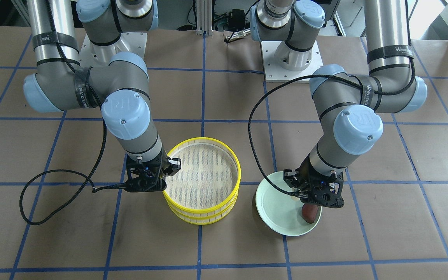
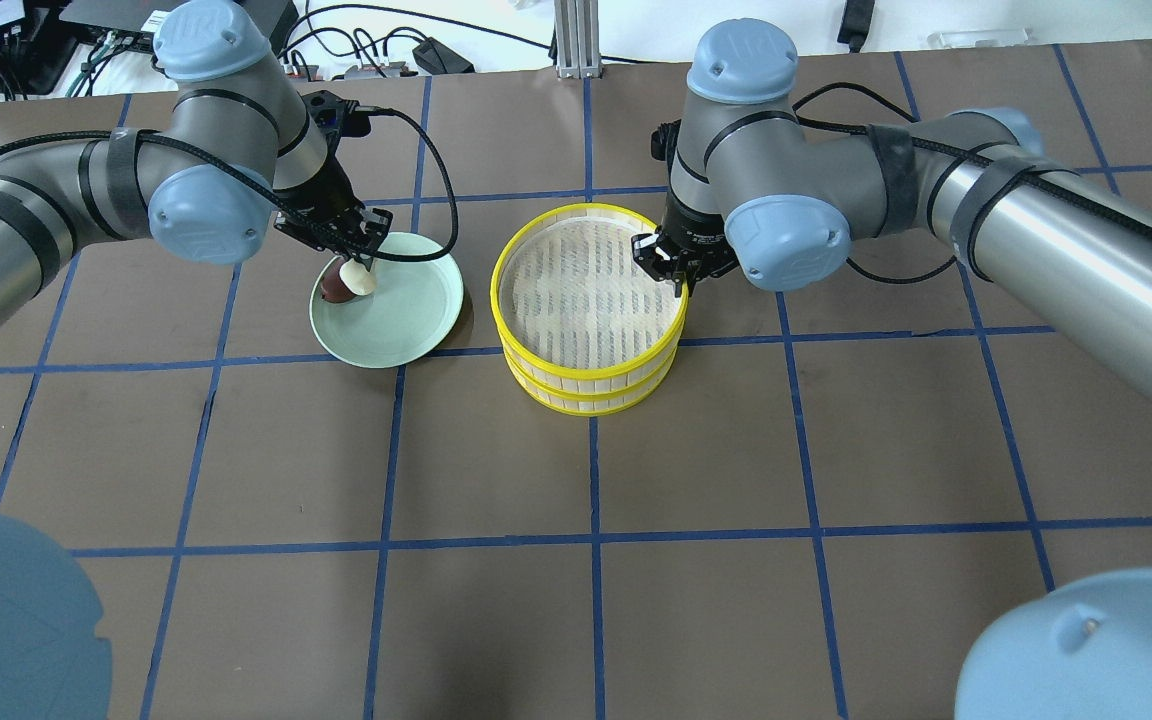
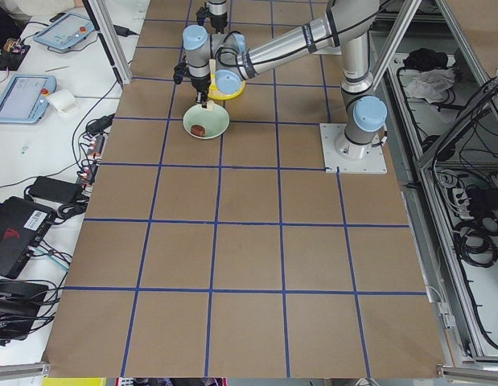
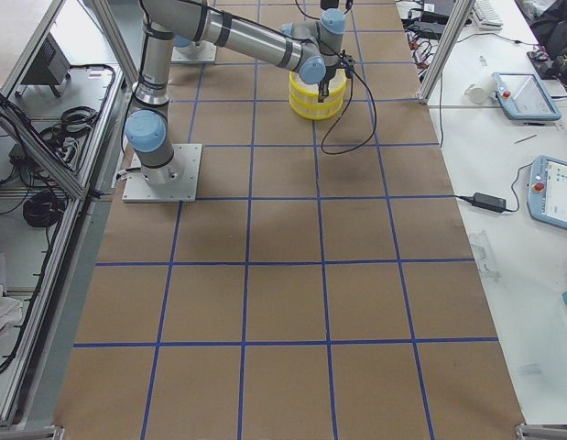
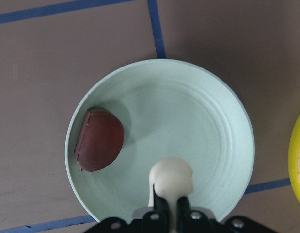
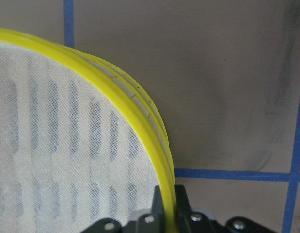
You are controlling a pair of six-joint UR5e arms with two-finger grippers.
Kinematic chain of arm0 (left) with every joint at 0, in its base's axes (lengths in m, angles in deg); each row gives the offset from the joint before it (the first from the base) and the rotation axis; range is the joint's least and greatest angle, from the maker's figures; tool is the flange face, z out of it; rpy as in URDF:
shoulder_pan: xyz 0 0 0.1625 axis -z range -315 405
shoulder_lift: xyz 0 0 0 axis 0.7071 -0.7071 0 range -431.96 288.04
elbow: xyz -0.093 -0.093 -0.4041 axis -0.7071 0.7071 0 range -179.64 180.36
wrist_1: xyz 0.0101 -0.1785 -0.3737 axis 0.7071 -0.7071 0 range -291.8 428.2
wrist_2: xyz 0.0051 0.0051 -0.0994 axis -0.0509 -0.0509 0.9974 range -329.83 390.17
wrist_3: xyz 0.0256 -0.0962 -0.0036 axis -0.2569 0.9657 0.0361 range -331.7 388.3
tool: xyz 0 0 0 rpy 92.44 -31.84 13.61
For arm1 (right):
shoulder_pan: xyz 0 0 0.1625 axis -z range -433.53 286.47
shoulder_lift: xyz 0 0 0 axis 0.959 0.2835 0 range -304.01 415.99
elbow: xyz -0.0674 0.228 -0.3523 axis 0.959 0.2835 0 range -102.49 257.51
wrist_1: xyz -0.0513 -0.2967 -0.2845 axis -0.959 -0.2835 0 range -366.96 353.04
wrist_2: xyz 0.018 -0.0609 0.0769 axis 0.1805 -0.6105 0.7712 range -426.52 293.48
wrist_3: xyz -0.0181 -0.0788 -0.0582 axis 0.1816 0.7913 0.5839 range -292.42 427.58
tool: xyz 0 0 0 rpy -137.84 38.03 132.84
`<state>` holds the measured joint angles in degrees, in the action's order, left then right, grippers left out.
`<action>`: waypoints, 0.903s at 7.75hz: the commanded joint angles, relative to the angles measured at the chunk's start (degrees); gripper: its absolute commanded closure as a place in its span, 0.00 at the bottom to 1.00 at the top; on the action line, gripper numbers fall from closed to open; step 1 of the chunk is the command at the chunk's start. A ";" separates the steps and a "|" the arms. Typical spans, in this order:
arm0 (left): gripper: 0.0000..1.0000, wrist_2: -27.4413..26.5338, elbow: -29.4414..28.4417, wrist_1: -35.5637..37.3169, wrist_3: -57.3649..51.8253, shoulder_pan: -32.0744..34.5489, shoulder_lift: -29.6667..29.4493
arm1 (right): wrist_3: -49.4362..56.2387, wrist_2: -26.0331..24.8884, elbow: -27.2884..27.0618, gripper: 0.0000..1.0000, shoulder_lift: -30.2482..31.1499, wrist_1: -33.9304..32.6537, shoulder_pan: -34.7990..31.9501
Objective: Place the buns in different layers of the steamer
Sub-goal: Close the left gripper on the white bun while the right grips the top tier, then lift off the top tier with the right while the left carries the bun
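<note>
Though the left gripper (image 2: 356,268) clasps the white bun (image 5: 171,177) over the plate (image 5: 203,111) and the right gripper (image 2: 674,272) pinches the rim of the top tray (image 6: 140,104), neither bun is in the steamer (image 2: 591,392) yet.

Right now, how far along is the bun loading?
Done: nothing loaded; the top tray shows a bare floor.
In hand: the left gripper pinches the white bun over the green plate, and the right gripper is clamped on the top tray's rim.
Left: both buns into separate trays; the brown bun lies on the plate.
</note>
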<state>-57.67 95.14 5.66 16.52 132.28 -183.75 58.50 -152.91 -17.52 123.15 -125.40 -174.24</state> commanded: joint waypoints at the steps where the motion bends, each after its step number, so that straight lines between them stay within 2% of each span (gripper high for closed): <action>1: 0.97 0.03 -0.03 0.22 0.00 0.00 -0.01 | 3.87 -3.32 0.54 1.00 0.77 1.01 1.12; 5: 0.97 0.21 -0.03 -0.21 0.79 0.70 1.04 | 4.33 0.78 5.72 1.00 6.56 13.46 5.94; 7: 0.97 0.82 -0.12 0.22 6.56 4.11 1.31 | 9.41 0.09 9.14 1.00 10.86 22.59 11.91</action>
<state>-57.20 95.10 5.56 18.39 133.53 -182.77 64.15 -152.64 -11.43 130.18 -110.87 -167.27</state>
